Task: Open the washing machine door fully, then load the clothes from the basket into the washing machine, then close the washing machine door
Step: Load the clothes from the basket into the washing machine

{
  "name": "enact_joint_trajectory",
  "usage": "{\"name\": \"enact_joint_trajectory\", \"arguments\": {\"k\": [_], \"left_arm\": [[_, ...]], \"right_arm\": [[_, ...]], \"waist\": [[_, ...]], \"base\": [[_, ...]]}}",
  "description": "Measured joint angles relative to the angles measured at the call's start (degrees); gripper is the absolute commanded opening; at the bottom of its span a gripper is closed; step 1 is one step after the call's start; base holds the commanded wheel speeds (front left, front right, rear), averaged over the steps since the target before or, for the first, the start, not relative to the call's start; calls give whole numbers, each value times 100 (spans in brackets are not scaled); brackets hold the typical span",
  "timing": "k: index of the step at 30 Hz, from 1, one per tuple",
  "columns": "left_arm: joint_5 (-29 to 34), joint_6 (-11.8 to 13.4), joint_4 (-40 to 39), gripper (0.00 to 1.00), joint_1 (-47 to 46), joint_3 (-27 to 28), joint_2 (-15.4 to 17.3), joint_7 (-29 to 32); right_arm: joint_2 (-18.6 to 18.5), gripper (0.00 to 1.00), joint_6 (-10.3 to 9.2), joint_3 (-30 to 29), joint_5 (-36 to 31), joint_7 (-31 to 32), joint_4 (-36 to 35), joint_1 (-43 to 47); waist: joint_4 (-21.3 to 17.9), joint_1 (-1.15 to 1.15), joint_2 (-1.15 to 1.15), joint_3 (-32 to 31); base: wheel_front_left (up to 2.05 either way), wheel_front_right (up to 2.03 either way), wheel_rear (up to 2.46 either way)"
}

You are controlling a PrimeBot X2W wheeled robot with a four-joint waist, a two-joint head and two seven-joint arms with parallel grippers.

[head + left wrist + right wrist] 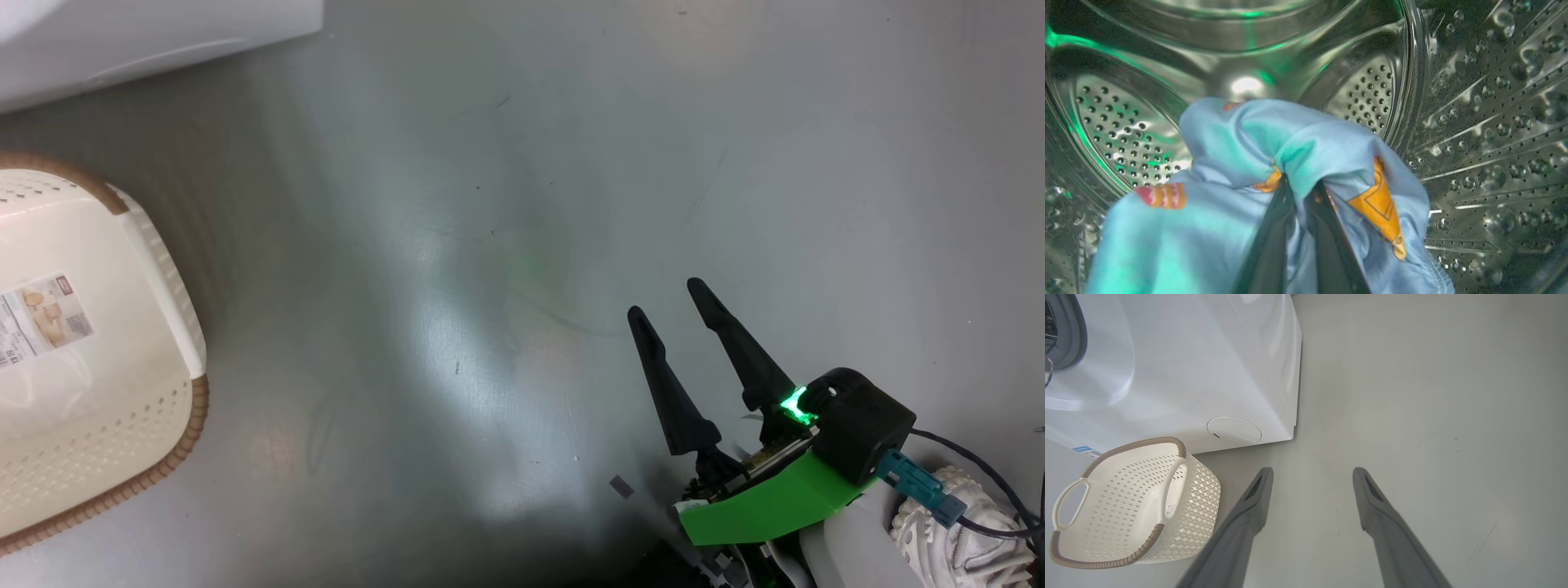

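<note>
While my left gripper [1300, 190] squeezes the clothes [1241, 139], they hang deep inside the drum [1474, 122], its back wall at 12 o'clock; my right gripper [666, 300] is spread wide above the floor [522, 163].

My head looks down beside the washing machine [122, 41]; left wrist inside it; right wrist, outside, shares the basket [1197, 498].

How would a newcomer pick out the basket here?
Find the big white washing machine standing on the grey floor. Just before its front, near the round flap, sits the basket. It is the one cream tub with perforated walls, a brown woven-look rim and white handles.
</note>
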Motion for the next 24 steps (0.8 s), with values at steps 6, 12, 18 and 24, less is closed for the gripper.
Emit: {"name": "enact_joint_trajectory", "arguments": {"k": [6,12,18,24], "left_arm": [[-131,0,660,0,199,-301,-114,0],[-405,0,1076,33,107,-754,-82,10],[-749,0,1378,100,36,-1165,-86,36],[-787,0,1605,100,-15,-1374,-82,33]], "right_arm": [[1,100,0,-2,1,0,31,1],[1,100,0,-5,1,0,104,0],[1,100,0,-13,1,0,159,-1],[0,100,0,-60,1,0,224,-5]], "waist": [[25,0,0,-52],[81,0,0,-132],[133,0,0,-285],[207,0,0,-385]], "base": [[0,0,0],[0,0,0],[0,0,0],[0,0,0]]}}
